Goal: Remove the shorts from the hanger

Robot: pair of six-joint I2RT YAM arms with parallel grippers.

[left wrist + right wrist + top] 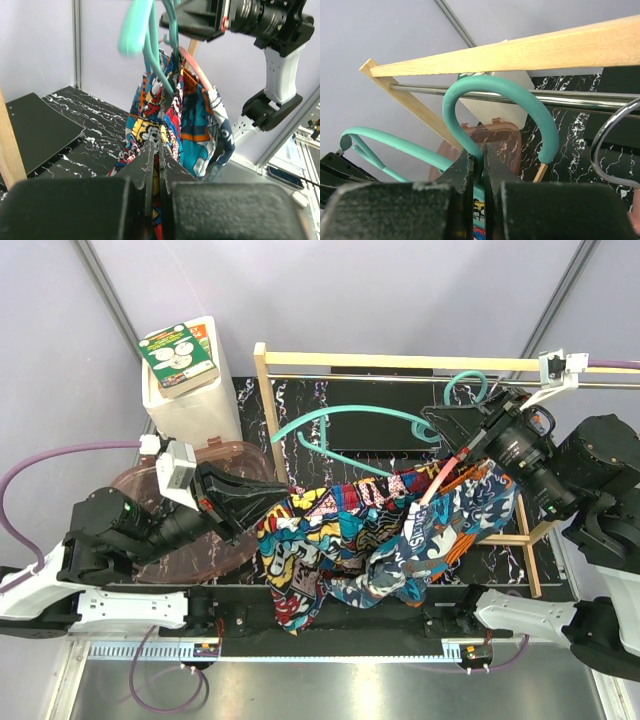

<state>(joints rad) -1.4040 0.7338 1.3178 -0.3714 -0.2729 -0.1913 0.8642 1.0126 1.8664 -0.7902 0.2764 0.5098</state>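
Observation:
The comic-print shorts point(305, 540) and the teal-and-orange shorts point(455, 515) hang bunched together low over the black mat. Above them is a teal hanger point(345, 415); a pink hanger point(441, 478) runs into the fabric. My left gripper point(268, 508) is shut on the comic shorts' edge, seen between its pads in the left wrist view point(156, 150). My right gripper point(445, 438) is shut on the teal hanger's neck point(481, 161), just below its hook point(500, 90). The hook sits near the metal rod point(570, 95), and I cannot tell whether they touch.
A wooden rack point(400, 362) stands over the black marbled mat point(390, 400). A white bin point(190, 400) topped by a green box point(178, 355) stands back left. A brown translucent lid point(165, 535) lies under my left arm. A metal hook point(607, 132) hangs at right.

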